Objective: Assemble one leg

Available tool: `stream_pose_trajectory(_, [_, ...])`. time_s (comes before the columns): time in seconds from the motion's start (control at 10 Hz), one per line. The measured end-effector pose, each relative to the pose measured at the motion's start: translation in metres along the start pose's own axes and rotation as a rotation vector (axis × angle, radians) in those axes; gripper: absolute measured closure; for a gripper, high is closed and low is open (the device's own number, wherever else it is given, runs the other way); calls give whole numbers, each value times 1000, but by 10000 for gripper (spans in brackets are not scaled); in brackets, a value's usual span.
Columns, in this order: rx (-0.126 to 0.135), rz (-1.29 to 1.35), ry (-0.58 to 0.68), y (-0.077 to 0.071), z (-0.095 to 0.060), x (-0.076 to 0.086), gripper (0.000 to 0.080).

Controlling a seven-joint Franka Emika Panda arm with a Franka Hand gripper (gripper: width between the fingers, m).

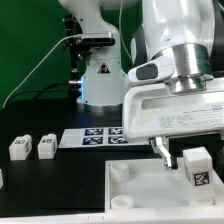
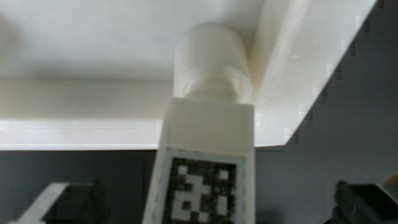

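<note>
A small white leg point(image 1: 198, 170) with a black-and-white tag stands at the exterior view's right, at a corner of the large white tray-like piece point(image 1: 150, 190). In the wrist view the leg point(image 2: 205, 150) points its round end into that piece's corner point(image 2: 107, 100). My gripper point(image 1: 192, 158) straddles the leg. Its dark fingertips point(image 2: 50, 203) stand well apart on either side, with a gap to the leg, so the gripper point(image 2: 210, 205) is open and touches nothing.
Two more tagged legs point(image 1: 19, 148) point(image 1: 46, 147) stand at the exterior view's left on the black table. The marker board point(image 1: 92, 137) lies behind the tray piece. Round corner sockets point(image 1: 118, 173) show on the tray's near side.
</note>
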State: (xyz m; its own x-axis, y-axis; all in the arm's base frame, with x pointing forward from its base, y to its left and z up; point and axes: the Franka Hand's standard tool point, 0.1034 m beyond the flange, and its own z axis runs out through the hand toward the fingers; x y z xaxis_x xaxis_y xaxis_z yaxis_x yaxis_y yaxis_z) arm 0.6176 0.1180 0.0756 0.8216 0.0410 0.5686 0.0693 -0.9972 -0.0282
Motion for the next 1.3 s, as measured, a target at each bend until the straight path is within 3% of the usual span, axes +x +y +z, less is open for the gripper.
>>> stream_pose_trajectory(0.6, [-1,-11,-19,0,0,-2,150])
stream_pose_trajectory(0.7, [3,2,-57,0,-9,4,150])
stream_pose_trajectory(0.9, [12,22,-179,5,-27,18,150])
stream_pose_trajectory(1.0, [17,35,-306,8,-31,21,150])
stream_pose_trajectory(1.2, [31,60,-561,14,-31,31,150])
stream_pose_trajectory(1.3, [34,66,-625,15,-25,35,150])
